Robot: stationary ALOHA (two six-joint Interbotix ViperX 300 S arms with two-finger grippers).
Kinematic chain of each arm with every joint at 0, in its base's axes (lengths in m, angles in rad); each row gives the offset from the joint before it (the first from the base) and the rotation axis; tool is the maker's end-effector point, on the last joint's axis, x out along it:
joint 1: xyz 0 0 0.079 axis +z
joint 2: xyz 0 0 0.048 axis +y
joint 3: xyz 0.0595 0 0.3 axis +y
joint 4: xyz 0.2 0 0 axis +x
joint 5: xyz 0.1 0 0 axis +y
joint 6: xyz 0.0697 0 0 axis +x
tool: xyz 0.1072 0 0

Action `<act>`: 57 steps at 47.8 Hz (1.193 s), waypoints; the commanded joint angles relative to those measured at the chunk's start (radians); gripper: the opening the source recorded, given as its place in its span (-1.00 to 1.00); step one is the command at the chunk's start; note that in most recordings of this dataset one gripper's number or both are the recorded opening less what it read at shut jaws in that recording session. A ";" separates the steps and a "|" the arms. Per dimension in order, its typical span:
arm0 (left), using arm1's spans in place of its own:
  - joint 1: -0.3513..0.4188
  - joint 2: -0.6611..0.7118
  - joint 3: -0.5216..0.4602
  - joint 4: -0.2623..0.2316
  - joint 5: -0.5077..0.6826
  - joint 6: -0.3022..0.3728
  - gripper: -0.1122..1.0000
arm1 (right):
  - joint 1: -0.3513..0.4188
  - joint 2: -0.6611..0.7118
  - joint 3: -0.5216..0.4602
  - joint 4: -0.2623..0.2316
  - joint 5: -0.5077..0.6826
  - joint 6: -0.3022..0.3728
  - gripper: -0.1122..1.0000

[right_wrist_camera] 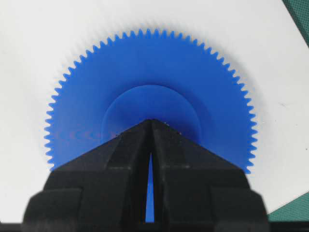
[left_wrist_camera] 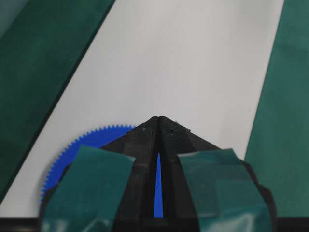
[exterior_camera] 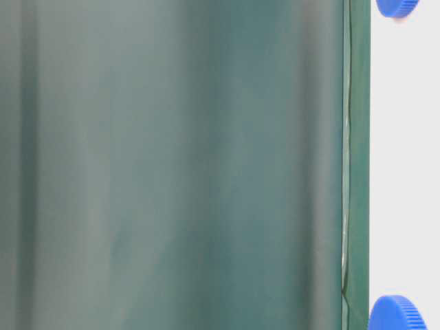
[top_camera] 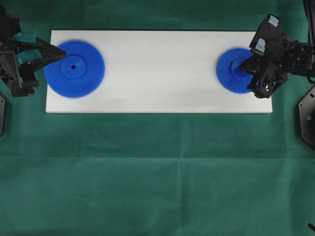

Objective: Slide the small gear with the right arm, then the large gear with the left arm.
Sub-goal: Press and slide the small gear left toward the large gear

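Observation:
The large gear lies flat at the left end of the white board. Its centre hole shows. My left gripper, with teal-green tape, is shut and empty, its tip over the gear's upper-left face, short of the hub. In the left wrist view the shut tip hides most of the large gear. The small gear lies at the board's right end. My right gripper is shut, tip over the hub. In the right wrist view the tip covers the hub's middle on the small gear.
Green cloth covers the table around the board. The board's middle stretch between the two gears is bare white. Black fixtures sit at the right edge and the left edge of the overhead view.

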 commanded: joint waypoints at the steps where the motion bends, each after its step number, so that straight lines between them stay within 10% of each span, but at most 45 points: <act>1: 0.002 0.002 -0.012 -0.002 -0.008 0.002 -0.80 | -0.003 -0.005 -0.005 -0.002 -0.006 0.002 0.11; 36: 0.003 0.002 -0.008 -0.003 -0.008 0.002 -0.80 | 0.002 0.078 -0.031 0.000 -0.054 0.035 0.11; 57: 0.002 0.000 0.006 -0.003 -0.008 -0.002 -0.80 | 0.130 0.354 -0.299 -0.002 -0.071 0.032 0.11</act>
